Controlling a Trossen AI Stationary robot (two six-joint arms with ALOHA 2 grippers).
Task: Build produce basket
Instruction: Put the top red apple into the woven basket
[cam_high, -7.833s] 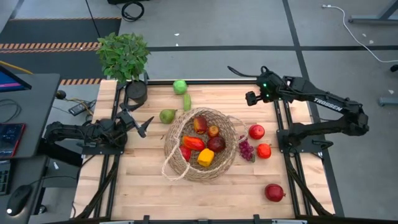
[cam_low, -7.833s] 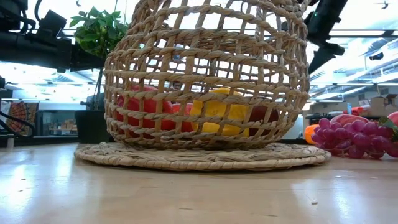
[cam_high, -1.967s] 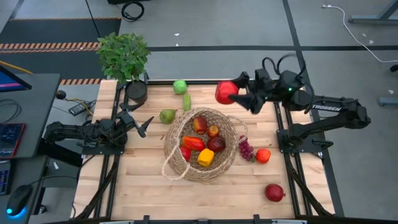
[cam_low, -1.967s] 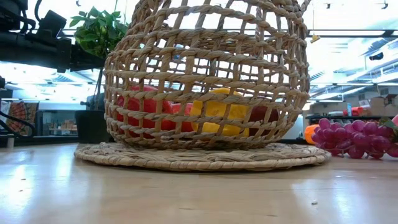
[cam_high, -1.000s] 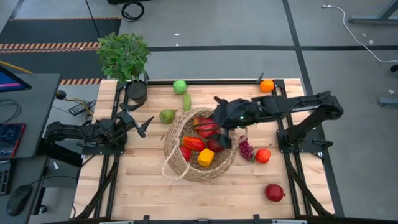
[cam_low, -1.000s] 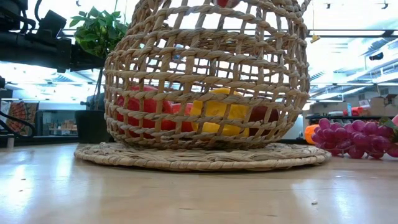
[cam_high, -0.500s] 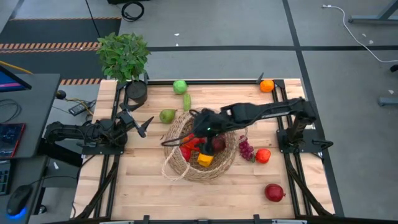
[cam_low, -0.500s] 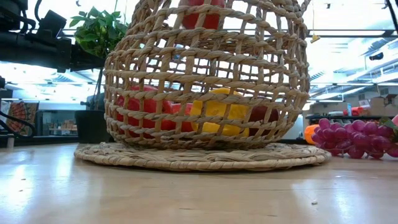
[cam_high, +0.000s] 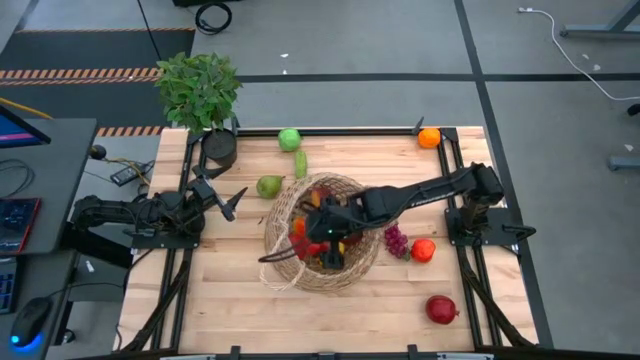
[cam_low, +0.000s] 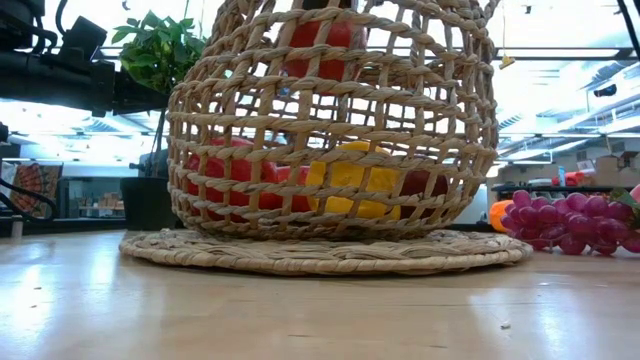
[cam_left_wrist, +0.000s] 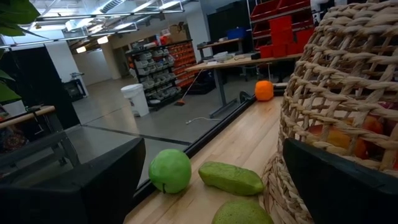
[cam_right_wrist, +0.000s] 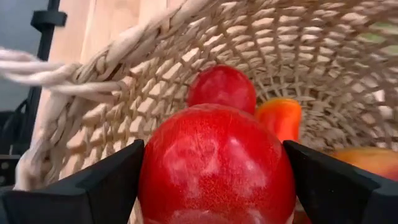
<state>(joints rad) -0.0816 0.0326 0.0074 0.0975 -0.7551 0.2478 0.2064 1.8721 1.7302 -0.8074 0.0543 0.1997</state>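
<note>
The tan wicker basket (cam_high: 322, 232) stands mid-table and holds red, orange and yellow produce (cam_low: 345, 180). My right gripper (cam_high: 308, 233) reaches into it from the table's right, shut on a round red fruit (cam_right_wrist: 216, 163). Through the weave the fruit (cam_low: 320, 42) shows high in the basket. On the table lie a green apple (cam_high: 289, 138), a green piece (cam_high: 300, 163), a green pear (cam_high: 269, 186), purple grapes (cam_high: 396, 241), a red-orange fruit (cam_high: 424, 249) and a dark red fruit (cam_high: 441, 309). My left gripper (cam_high: 226, 200) waits open at the table's left. My right gripper pinches the red fruit between its two fingers, one on each side (cam_right_wrist: 152, 180) of its widest part. The fingers come slanting down from the table's right. The fruit is inside the basket, clear above a smaller red fruit (cam_right_wrist: 221, 87) and an orange piece (cam_right_wrist: 280, 118).
A potted leafy plant (cam_high: 200, 90) stands at the far left corner in a dark pot (cam_high: 219, 148). An orange (cam_high: 429, 137) sits at the far right corner. The basket's loop handle (cam_high: 270, 262) hangs toward the near left.
My right gripper has carried the red fruit from above the basket's far right rim toward the table's left and near edge, and down inside the basket. It stays shut on the fruit.
</note>
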